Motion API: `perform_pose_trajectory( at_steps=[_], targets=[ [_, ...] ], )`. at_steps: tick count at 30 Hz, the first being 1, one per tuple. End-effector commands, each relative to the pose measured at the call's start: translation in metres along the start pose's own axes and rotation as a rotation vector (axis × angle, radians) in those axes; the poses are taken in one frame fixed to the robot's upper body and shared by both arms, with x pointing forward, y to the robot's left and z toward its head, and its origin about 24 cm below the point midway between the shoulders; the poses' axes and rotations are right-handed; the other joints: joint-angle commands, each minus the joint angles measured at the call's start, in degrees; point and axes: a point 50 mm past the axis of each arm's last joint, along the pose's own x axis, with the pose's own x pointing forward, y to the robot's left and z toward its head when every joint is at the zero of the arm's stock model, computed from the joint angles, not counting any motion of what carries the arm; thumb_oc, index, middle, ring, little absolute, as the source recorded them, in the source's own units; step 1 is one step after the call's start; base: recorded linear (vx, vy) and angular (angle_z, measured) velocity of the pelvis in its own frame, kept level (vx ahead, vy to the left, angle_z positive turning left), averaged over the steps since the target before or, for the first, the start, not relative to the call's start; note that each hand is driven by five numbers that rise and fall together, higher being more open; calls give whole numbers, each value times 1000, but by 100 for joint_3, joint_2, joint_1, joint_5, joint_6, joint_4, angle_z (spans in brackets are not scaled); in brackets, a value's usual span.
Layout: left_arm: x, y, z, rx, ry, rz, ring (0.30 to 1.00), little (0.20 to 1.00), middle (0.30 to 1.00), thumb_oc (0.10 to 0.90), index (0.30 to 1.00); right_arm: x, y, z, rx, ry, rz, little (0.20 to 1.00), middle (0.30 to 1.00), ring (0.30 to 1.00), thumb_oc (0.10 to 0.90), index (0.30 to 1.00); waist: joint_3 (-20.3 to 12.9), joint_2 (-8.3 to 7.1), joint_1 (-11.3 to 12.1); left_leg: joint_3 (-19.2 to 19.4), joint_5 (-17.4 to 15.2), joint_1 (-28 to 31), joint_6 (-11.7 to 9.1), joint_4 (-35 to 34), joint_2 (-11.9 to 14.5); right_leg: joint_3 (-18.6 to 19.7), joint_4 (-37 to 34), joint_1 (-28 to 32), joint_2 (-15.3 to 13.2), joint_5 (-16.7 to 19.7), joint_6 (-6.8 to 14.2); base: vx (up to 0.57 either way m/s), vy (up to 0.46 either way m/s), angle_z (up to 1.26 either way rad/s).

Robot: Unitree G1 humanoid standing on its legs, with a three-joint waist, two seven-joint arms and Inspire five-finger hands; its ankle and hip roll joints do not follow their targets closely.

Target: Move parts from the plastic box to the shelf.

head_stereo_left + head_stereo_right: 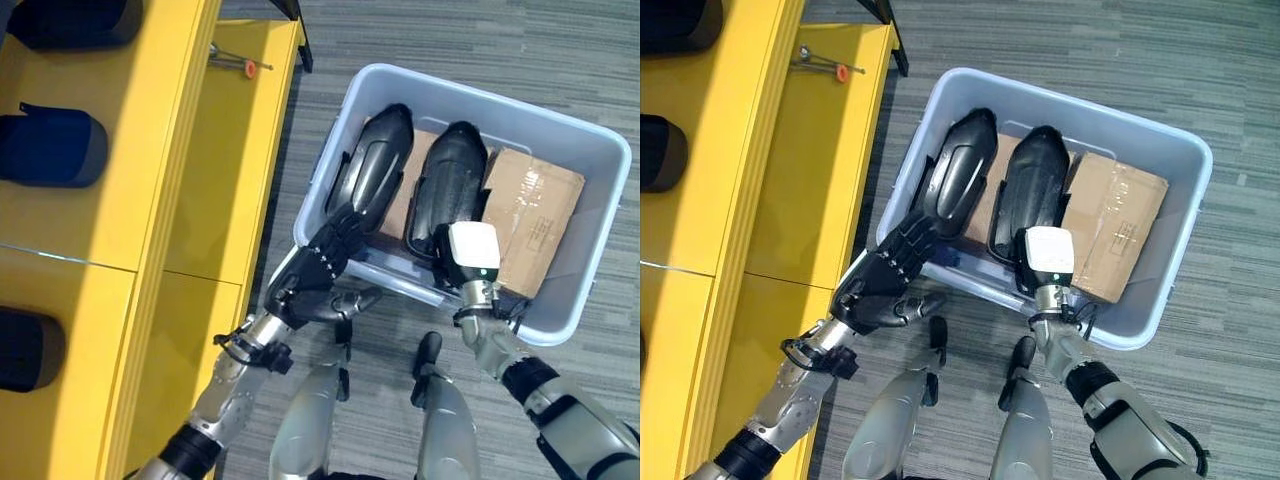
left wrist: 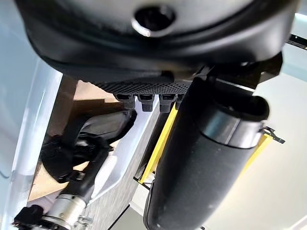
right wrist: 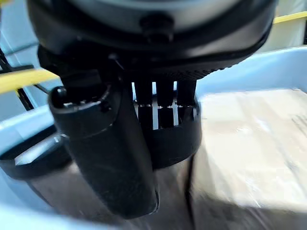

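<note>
The left robot hand (image 1: 322, 262) reaches over the near rim of the plastic box (image 1: 580, 300), its dark fingers (image 1: 345, 225) stretched out straight and lying against the lower end of the left black part (image 1: 375, 165); nothing is curled round it. In the left wrist view the thumb stands out beside the short row of fingertips (image 2: 144, 99), with the box wall just past them.

The right robot hand (image 1: 468, 262) sits at the near end of the right black part (image 1: 450, 185), its white-capped back facing up. The right wrist view shows its fingers (image 3: 165, 103) pointing down at the part's dark end and the thumb alongside, but whether they close on the part cannot be told (the tips are hidden behind it).

Both black parts lie side by side in the pale blue box, long ways, on brown cardboard (image 1: 530, 210), which fills the box's right half. The box stands on the grey carpet floor (image 1: 480, 50).

To the robot's left runs the yellow shelf (image 1: 215, 160). Dark blue and black parts (image 1: 50, 145) already rest on it, and a small metal tool with a red tip (image 1: 240, 62) lies on its far part.
</note>
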Motion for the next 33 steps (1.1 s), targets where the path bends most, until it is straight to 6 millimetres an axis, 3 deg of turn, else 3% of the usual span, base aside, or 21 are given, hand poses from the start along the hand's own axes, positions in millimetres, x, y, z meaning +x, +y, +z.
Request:
perform_pose_trajectory(
  at_steps=[1, 10, 14, 21, 28, 33],
  targets=[
    [6, -12, 35, 85, -192, -115, 1000, 1000, 1000, 900, 1000, -9, -3, 4, -28, -133, -49, 300, 300, 300, 400, 300, -119, -168, -227, 251, -869, 668, 12, 157, -27, 233, 45, 579, -17, -314, 236, -1, -47, -30],
    [-10, -8, 30, 59, -127, -113, 1000, 1000, 1000, 900, 1000, -28, -15, 11, 20, -242, -80, 300, 300, 300, 400, 300, -820, -399, -309, 193, -866, 1417, -37, -174, 88, 259, -384, 1439, 82, -345, 278, 78, -61, -13],
    [-14, -8, 29, 54, -115, -107, 1000, 1000, 1000, 900, 1000, -31, -19, 13, 40, -256, -88, 300, 300, 300, 400, 300, -952, -435, -314, 170, -873, 1526, -40, -211, 101, 255, -421, 1562, 105, -362, 273, 77, -41, -2],
    [-29, -7, 23, 39, -63, -75, 1000, 1000, 1000, 900, 1000, -35, -41, 37, 159, -390, -120, 300, 300, 300, 400, 300, -1600, -548, -312, 87, -879, 1986, -79, -466, 161, 259, -670, 2073, 215, -414, 244, 112, -39, -2],
    [-34, -5, 24, 82, -48, -66, 1000, 1000, 1000, 900, 1000, -37, -61, 50, 273, -450, -131, 300, 300, 300, 400, 300, -1882, -607, -352, 110, -877, 2178, -76, -640, 133, 232, -855, 2256, 215, -363, 278, 16, 35, -1],
    [-33, -7, 27, 109, -41, -69, 1000, 1000, 1000, 900, 1000, -39, -75, 53, 365, -426, -193, 300, 300, 300, 400, 300, -2000, -605, -428, 219, -948, 2324, 36, -737, 21, 232, -858, 2246, 98, -251, 426, -16, 104, -2]
  ],
)
